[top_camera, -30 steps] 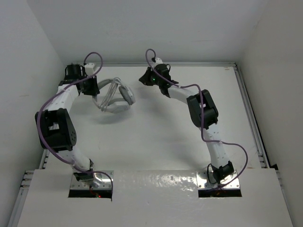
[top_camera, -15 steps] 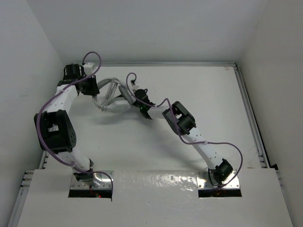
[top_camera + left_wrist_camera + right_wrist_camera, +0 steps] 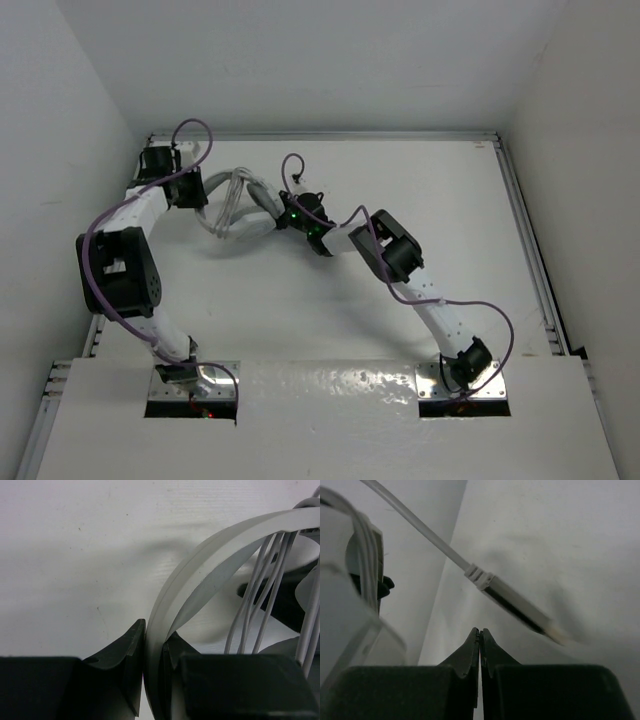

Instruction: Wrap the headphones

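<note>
- Top view: the headphones (image 3: 240,205) sit at the far left of the desk (image 3: 420,190), in much the same place as a second ago.
- The left fingers (image 3: 203,190) stay at the headphones' left end; the left arm (image 3: 118,275) has hardly shifted.
- The right arm (image 3: 400,262) has swung in from the far middle of the desk. Its right fingers (image 3: 281,215) are now right against the headphones' right side, a little farther right than half a second ago.
- Left wrist view: the left fingers (image 3: 140,645) are clamped on the pale, curved headband (image 3: 200,555), one on each face of it.
- Several strands of thin cable (image 3: 260,595) cross over the headband at the right; the desk (image 3: 75,555) lies behind.
- Right wrist view: the right fingers (image 3: 479,641) are pressed together with nothing between them.
- Just beyond their tips the plug (image 3: 517,606) slants down to the right, blurred, with its cable (image 3: 420,527) running up to the left.
- The fingers do not touch the plug.
- A white part of the headphones (image 3: 342,610) fills the left edge, with cable strands over it.
</note>
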Available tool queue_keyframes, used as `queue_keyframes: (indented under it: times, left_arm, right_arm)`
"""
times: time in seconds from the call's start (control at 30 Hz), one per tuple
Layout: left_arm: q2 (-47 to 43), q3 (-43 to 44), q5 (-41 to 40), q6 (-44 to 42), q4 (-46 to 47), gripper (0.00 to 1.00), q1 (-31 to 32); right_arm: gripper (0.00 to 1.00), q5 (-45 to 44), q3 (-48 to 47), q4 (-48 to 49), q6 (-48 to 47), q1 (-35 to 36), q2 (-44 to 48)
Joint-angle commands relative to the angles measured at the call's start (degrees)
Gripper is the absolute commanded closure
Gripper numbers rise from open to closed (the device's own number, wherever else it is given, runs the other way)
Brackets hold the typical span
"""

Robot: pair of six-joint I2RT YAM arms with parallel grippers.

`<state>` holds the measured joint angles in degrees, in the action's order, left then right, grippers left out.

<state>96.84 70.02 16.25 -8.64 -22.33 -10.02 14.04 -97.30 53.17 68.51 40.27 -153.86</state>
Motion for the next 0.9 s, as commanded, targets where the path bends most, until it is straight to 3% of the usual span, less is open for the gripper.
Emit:
queue_keyframes:
  times: [0.0,0.2,0.37,0.57,0.87]
  left_arm:
    - [1.0,1.3,0.5,3.6,6.2,1.0,-1.3]
    - [-0.2,5.2,1.8,2.8,2.9,1.0,-5.8]
    - [-3.2,4.1,0.0,-0.6,-0.5,1.0,-12.2]
    - [-6.0,-2.5,-1.3,-1.8,0.6,1.0,-16.7]
    - [-3.2,-7.4,-3.1,5.4,6.9,1.0,-19.4]
  right_arm:
    - [1.0,-2.8,6.0,-1.4,-1.4,0.2,7.6]
    - [1.0,-1.7,22.6,2.2,-3.0,-0.1,16.9]
    - [1.0,-1.0,30.5,1.3,-9.9,-0.3,23.9]
    - [1.0,3.3,31.0,-2.1,-16.8,-0.5,27.1]
    - [1.0,5.3,32.3,-4.7,-21.4,-0.6,30.4]
